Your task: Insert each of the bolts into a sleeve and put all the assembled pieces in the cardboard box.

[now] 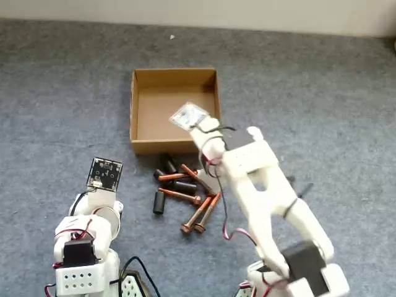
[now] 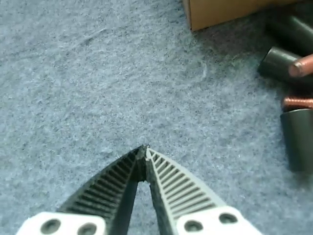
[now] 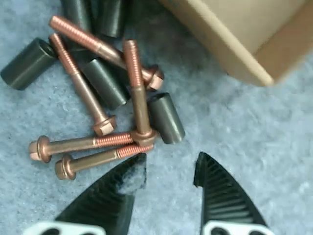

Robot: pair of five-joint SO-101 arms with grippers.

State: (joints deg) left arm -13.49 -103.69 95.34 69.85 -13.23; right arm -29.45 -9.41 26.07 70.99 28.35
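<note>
Bolts (image 3: 136, 83) lie loose at 6 o'clock of cardboard box (image 1: 133, 105), none sleeved; my right tool (image 3: 171, 164) is open, I'd grab one next; left tool (image 2: 145, 152) closed.

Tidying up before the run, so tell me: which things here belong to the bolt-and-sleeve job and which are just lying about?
Job: copper bolts, dark sleeves, cardboard box.
Lying about: grey carpet underneath, small pale speck beyond the box.

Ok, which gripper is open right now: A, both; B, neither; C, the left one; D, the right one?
D: the right gripper shows a clear gap between its tips near the copper bolts, while the left gripper has its tips together over the grey carpet.
</note>
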